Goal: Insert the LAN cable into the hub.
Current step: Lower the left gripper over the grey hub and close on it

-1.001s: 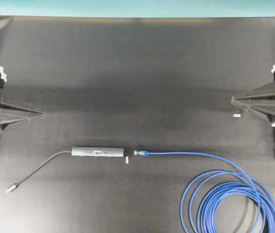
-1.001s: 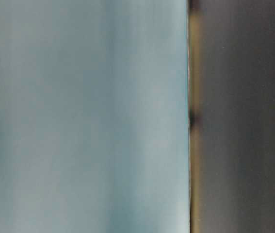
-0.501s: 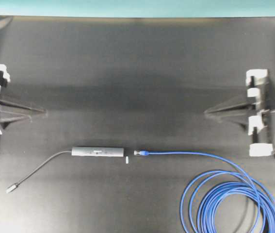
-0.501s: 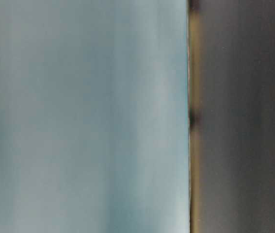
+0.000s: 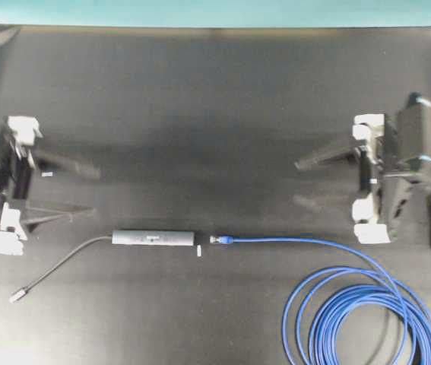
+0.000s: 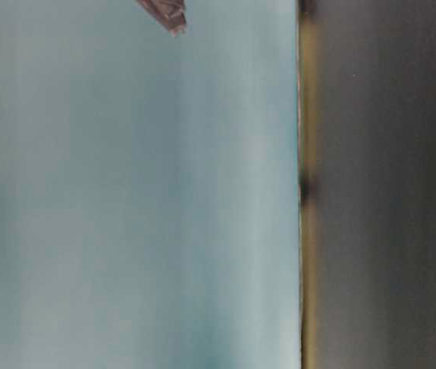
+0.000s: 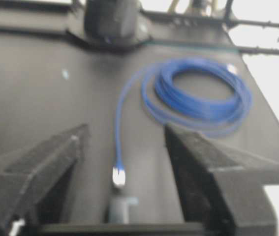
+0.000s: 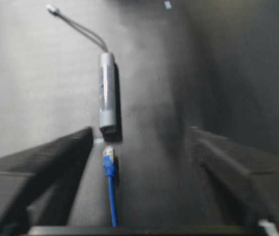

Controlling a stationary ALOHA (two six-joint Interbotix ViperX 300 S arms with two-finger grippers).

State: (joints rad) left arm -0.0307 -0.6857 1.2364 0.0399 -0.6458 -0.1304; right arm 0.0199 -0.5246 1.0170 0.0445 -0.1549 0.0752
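Left gripper (image 5: 86, 190) sits at the left edge of the black table (image 5: 215, 99) in the overhead view, jaws spread wide, fingers pointing toward centre, holding nothing and clear of everything. Just below and slightly right of it lies the hub (image 5: 153, 238), flat, long axis left-right, its thin grey cord (image 5: 67, 260) trailing down-left from the near end to a small silver plug (image 5: 19, 294) below the gripper. In the left wrist view the two dark fingers (image 7: 46, 162) frame the hub end (image 7: 119, 209) at bottom centre, blurred. Right of the hub's far end sits a small white tab (image 5: 199, 250), then the LAN cable (image 5: 299, 242), its plug (image 5: 217, 239) close to the hub end but not in it, a gap shows between them. Same in the right wrist view: hub (image 8: 107, 96) and cable plug (image 8: 108, 155) in line, apart, not inserted. The blue line runs right from the plug and bends down into a stack of loops (image 5: 363, 319) at the lower right, below the right gripper (image 5: 302, 186). Right gripper is at the right side, fingers pointing left toward centre, jaws wide apart, empty, above the cable's straight run and not touching it. Table-level view is blurred, only a dark tip (image 6: 164, 14) at the top edge, cannot tell which arm.
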